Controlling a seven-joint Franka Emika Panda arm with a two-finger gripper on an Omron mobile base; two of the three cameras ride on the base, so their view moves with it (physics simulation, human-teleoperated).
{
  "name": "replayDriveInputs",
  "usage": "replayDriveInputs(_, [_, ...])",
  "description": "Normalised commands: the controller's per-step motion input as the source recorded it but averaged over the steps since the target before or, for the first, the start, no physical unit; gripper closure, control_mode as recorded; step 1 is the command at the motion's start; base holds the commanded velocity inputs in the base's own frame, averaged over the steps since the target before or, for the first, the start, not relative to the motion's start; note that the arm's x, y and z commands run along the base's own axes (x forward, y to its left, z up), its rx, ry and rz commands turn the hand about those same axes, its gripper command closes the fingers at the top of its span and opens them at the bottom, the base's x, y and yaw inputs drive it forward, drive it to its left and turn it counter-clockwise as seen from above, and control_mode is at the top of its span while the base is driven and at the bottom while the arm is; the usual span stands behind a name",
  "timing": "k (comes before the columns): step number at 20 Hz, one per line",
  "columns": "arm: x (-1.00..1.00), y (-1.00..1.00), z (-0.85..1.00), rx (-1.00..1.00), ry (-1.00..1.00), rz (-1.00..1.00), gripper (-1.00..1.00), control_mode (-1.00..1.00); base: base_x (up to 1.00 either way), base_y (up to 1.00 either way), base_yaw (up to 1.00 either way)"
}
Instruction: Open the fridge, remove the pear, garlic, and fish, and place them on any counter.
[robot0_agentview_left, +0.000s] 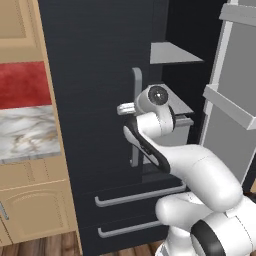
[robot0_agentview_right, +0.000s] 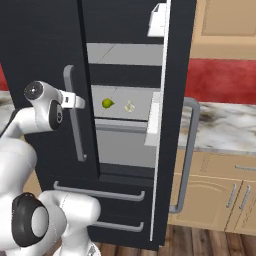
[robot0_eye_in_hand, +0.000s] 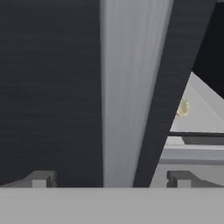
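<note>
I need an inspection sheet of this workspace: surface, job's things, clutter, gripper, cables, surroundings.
Surface: marble counter beside the fridge, bare where seen.
Job's things: fridge right door swung open, left door shut; pear and garlic side by side on one inner shelf, apart; fish not seen.
Clutter: nothing seen.
Gripper: gripper open, its fingertips either side of the left door's handle, not closed on it.
Cables: nothing seen.
Surroundings: tan cabinets, red wall band, wooden floor.
</note>
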Motion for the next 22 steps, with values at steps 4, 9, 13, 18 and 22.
replayDriveInputs(4, [0.24,0.0,0.0,0.0,-0.04,-0.05,-1.0,-1.0,0.0,0.0,0.0])
replayDriveInputs(9, [0.7,0.0,0.0,0.0,0.0,-0.06,-1.0,-1.0,0.0,0.0,0.0])
replayDriveInputs(13, [0.76,0.0,0.0,0.0,0.0,-0.06,-1.0,-1.0,0.0,0.0,0.0])
replayDriveInputs(18, [0.53,0.02,0.0,0.0,0.0,-0.01,1.0,-1.0,0.0,0.0,0.0])
replayDriveInputs(22, [-0.18,0.07,0.05,0.01,0.0,0.0,1.0,-1.0,0.0,0.0,0.0])
